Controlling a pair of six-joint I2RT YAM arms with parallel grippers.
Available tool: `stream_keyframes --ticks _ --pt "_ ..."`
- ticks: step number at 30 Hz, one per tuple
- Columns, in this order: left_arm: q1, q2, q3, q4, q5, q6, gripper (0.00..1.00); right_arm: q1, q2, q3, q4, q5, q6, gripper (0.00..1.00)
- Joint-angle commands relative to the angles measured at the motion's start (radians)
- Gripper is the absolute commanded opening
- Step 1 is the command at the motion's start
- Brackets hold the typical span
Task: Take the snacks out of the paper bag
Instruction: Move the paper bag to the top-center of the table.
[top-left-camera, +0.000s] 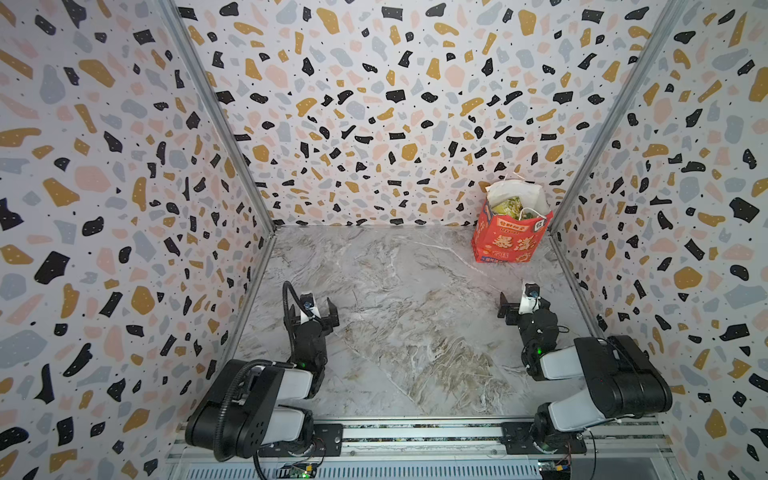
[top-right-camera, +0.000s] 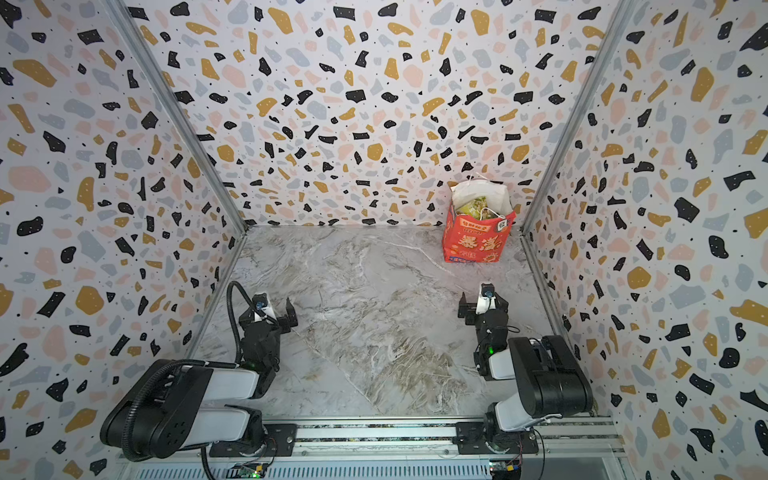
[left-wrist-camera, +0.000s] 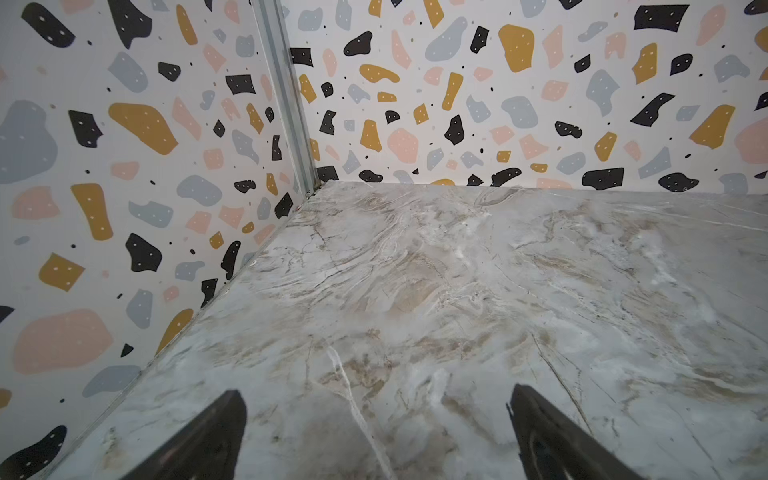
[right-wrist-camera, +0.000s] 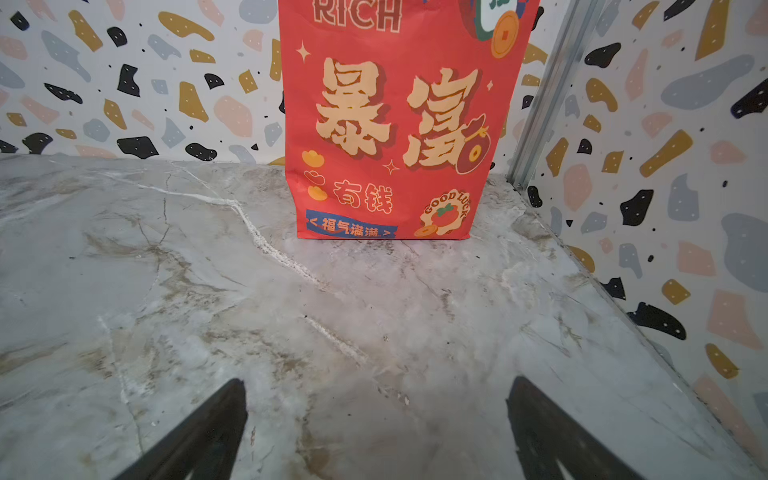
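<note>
Left gripper and right gripper, two in all, stand spread wide and empty above the marble table.
One paper bag stands upright in the far right corner; snacks sit inside, count not discernible.

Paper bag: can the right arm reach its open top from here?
Probably yes. The paper bag stands upright ahead of the open right hand, only bare table between, its mouth gaping upward.
</note>
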Motion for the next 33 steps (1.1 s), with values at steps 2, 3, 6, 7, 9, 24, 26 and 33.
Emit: stream_keyframes --ticks 2,3,6,7,9,24,26,33 --pt "0.011 0.006 0.028 0.035 -0.003 -0.004 1.00 0.002 -0.006 0.011 0.019 -0.001 -0.007 0.99" --pt "0.011 0.006 0.028 0.035 -0.004 -0.005 1.00 0.003 -0.007 0.012 0.019 -0.001 -0.009 0.99" --pt "0.013 0.009 0.029 0.035 -0.005 -0.005 1.00 0.003 -0.007 0.010 0.019 0.000 -0.008 0.99" --pt "0.013 0.009 0.030 0.035 -0.005 -0.005 1.00 0.003 -0.006 0.011 0.019 -0.001 -0.008 0.99" --pt "0.013 0.008 0.030 0.035 -0.005 -0.004 1.00 0.004 -0.007 0.010 0.019 -0.001 -0.009 0.99" --pt "0.015 0.009 0.030 0.035 -0.005 -0.007 1.00 0.003 -0.016 0.015 -0.005 -0.003 -0.007 0.99" --pt "0.015 0.009 0.030 0.035 -0.005 -0.006 1.00 0.003 -0.019 0.013 -0.004 -0.003 -0.007 0.99" --pt "0.015 0.000 0.023 0.043 -0.003 -0.006 0.96 0.006 -0.017 0.003 0.017 -0.002 -0.012 0.99"
